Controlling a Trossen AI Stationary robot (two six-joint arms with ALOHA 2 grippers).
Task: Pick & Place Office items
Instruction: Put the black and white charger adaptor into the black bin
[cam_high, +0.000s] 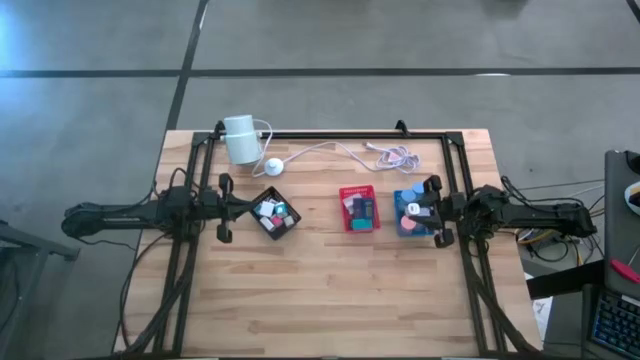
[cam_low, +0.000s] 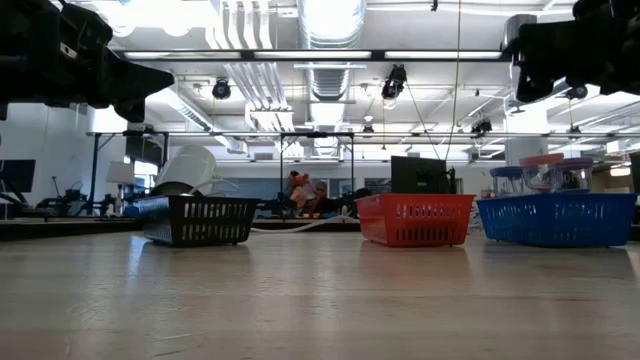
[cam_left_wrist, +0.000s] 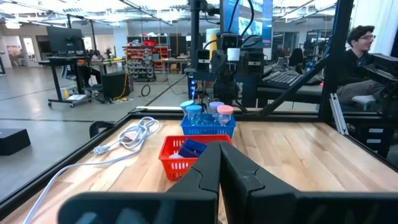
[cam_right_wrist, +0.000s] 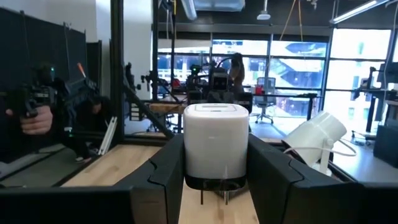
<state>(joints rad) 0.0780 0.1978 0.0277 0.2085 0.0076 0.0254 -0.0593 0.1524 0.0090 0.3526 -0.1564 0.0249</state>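
Right wrist view: the right end effector (cam_right_wrist: 216, 180) clasps a white block (cam_right_wrist: 216, 142) between its fingers, above the blue tray (cam_high: 410, 226).

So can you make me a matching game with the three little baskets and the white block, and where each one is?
Things:
1. black basket
2. red basket
3. blue basket
4. white block

Places:
A. in the middle of the row
B. held by the right gripper
C. nearest the left gripper
D. under the right gripper

Pairs: 1-C, 2-A, 3-D, 4-B
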